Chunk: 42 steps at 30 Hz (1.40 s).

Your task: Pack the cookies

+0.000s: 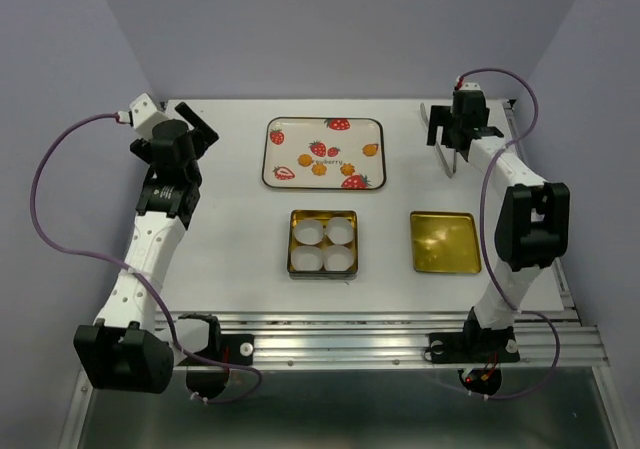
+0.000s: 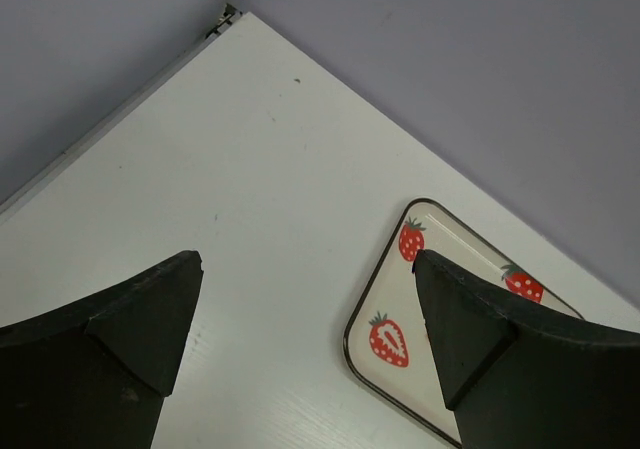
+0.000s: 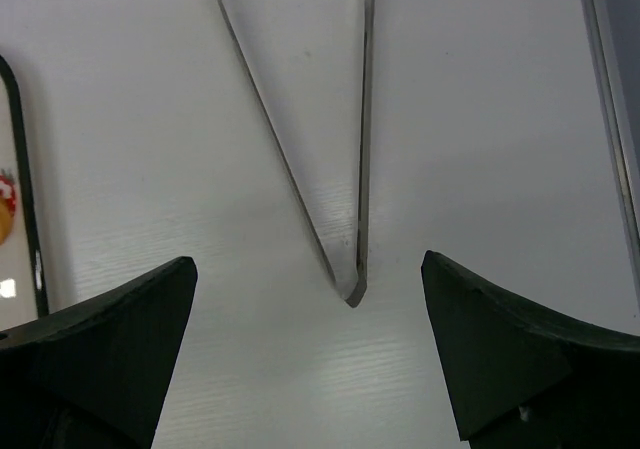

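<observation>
On the strawberry-print tray (image 1: 305,137) at the back of the worktop (image 1: 230,239) you've got the cookies (image 1: 320,169): four little orange-yellow rounds scattered among the printed berries, mostly in the middle and right part of the tray.

Just in front of the tray sits the square gold tin (image 1: 322,214) with four white paper cups (image 1: 306,231) packed two by two inside. A flat gold lid (image 1: 445,241) lies near the tin on its right, not touching it.

Metal tongs (image 1: 450,157) lie on the worktop behind the lid, right of the tray, with the joined end pointing toward the right wrist camera.

The right fingers (image 3: 110,349) are spread wide and released, hanging just short of that joined end. The left fingers (image 2: 120,349) are released too, gripping nothing, over bare worktop just left of the tray.
</observation>
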{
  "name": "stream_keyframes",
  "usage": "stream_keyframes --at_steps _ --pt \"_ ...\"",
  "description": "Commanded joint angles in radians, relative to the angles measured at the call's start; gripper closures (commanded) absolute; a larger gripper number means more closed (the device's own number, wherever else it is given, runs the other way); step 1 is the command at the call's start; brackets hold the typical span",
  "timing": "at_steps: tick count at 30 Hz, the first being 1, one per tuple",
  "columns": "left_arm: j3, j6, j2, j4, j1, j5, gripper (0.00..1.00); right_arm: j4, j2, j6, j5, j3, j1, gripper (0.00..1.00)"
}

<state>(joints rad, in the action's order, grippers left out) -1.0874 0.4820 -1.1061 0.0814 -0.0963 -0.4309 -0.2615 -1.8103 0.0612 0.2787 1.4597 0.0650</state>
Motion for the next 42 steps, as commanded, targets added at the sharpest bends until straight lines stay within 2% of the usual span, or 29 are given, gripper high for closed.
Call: stream_keyframes --at_steps 1,18,30,42 --pt "-0.022 -0.045 -0.026 -0.058 0.001 0.032 0.01 0.008 -0.087 -0.100 -0.029 0.123 -0.027 0.00" --pt "-0.031 -0.049 -0.093 -0.098 0.003 0.027 0.01 -0.042 -0.377 -0.126 -0.125 0.292 -0.074 0.00" --pt "-0.048 -0.074 -0.132 -0.101 0.003 0.057 0.01 -0.054 -0.480 -0.097 -0.118 0.366 -0.074 0.00" --pt "-0.049 -0.083 -0.132 -0.104 0.003 0.024 0.01 -0.054 -0.515 -0.069 -0.165 0.378 -0.083 0.00"
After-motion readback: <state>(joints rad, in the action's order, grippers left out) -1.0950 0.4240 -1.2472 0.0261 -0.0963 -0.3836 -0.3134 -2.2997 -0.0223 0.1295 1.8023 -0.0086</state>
